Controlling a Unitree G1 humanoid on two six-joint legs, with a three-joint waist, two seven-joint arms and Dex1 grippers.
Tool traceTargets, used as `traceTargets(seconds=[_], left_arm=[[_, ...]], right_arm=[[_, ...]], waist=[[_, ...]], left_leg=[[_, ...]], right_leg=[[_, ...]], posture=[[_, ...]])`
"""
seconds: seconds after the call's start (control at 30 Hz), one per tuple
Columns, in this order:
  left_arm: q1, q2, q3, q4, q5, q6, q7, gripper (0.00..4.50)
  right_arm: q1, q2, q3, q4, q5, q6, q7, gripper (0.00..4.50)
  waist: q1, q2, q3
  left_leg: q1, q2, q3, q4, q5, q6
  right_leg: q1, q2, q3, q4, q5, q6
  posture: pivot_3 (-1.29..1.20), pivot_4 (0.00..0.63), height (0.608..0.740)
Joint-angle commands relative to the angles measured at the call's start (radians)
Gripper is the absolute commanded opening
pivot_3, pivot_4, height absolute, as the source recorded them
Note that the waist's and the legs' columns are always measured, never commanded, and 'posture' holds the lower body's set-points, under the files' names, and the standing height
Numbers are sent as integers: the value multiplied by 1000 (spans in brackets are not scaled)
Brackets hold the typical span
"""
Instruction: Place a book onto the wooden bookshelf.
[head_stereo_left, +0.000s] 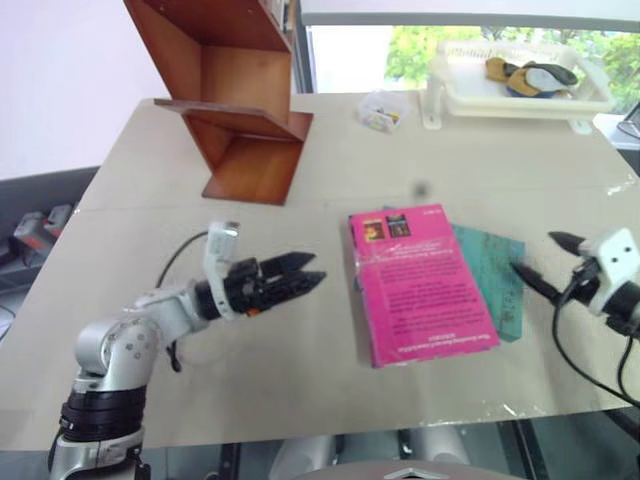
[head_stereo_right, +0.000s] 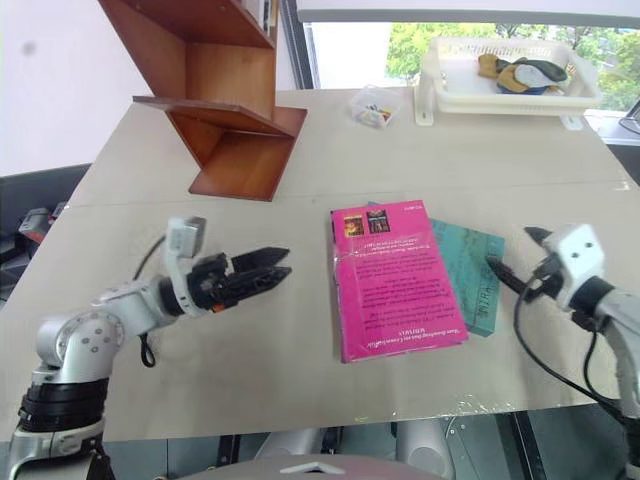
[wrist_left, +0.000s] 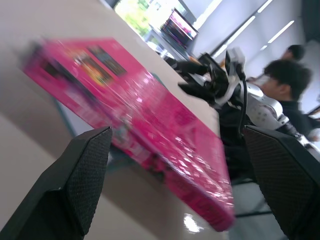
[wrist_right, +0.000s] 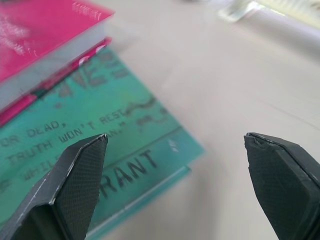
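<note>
The left gripper (head_stereo_left: 312, 273) is spread empty toward the book (head_stereo_left: 420, 283); the right gripper (head_stereo_left: 540, 262) is spread too, to flank it.

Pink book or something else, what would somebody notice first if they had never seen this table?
The bright pink book jumps out first: it lies flat in the middle of the table, partly on top of a teal book. An open left tool and an open right tool sit on either side of it, touching nothing. Further back stands the reddish-brown wooden bookshelf.
</note>
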Motion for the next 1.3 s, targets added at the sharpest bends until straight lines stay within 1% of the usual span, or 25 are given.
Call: traceTargets(seconds=[0.03,0.1,0.17,0.23,0.33,0.4,0.53,0.63,0.8,0.9,1.13,1.27,1.3], left_arm=[[-26,-16,-14,14,-97,118,70,4475],[-42,3,-42,38,-84,168,79,4475],[-56,21,-57,62,-76,204,71,4475],[-84,16,-48,119,-111,258,73,4475],[-126,1,-69,183,-102,302,72,4475],[-147,-19,-80,215,-97,330,84,4475],[-191,-104,-95,316,-72,373,124,4475],[-218,-168,-83,386,-68,391,144,4475],[-233,-267,-92,475,-13,385,199,4475],[-245,-323,-61,508,-18,406,227,4475],[-251,-379,-33,520,-27,483,240,4475],[-250,-399,-13,497,-43,522,239,3421],[-251,-401,-6,492,-53,533,238,3307]], right_arm=[[92,-47,-174,-167,184,66,113,4500],[171,-64,-257,-241,286,107,186,4500],[238,-91,-322,-296,395,189,223,4500],[311,-91,-391,-354,477,220,270,4500],[446,-122,-482,-429,492,269,355,4500],[488,-138,-515,-454,489,282,369,4500],[514,-155,-552,-493,480,292,363,4500],[515,-156,-562,-504,486,301,356,4500],[530,-152,-589,-505,475,311,357,4500],[537,-150,-600,-509,479,317,353,4500],[538,-149,-613,-513,482,323,339,4500],[532,-154,-610,-507,478,325,336,4500],[529,-156,-606,-505,476,324,335,4500]], waist=[[0,0,0],[0,-1,0],[-2,-1,0],[-1,-1,0],[6,-1,0],[9,-2,0],[15,-5,0],[17,-7,1],[18,-7,1],[22,-7,0],[25,-7,0],[25,-7,0],[25,-7,0]], left_leg=[[0,0,0,0,0,0],[2,0,0,1,0,0],[5,0,0,0,0,0],[7,0,1,0,0,1],[8,0,1,0,-1,1],[8,0,1,0,-1,1],[8,0,1,0,0,1],[8,0,1,0,0,0],[7,0,1,0,0,0],[7,-1,0,0,0,0],[7,-1,0,0,0,0],[7,-1,0,0,0,0],[7,-1,0,0,0,0]], right_leg=[[0,0,1,0,0,0],[2,0,1,1,0,0],[5,1,1,1,0,0],[7,0,0,0,0,0],[9,1,-2,0,0,0],[9,1,-2,0,0,0],[9,0,-2,0,0,1],[9,0,-2,0,0,1],[9,-1,-1,-1,0,1],[9,-1,0,-2,0,1],[9,-1,-1,-2,0,1],[9,-1,-1,-2,0,1],[9,-1,-1,-2,0,1]], posture=[[0,150,740],[0,150,740],[0,150,740],[0,150,740],[0,150,740],[0,150,740],[0,150,740],[0,150,740],[0,150,740],[0,150,740],[0,150,740],[0,150,740],[0,150,740]])
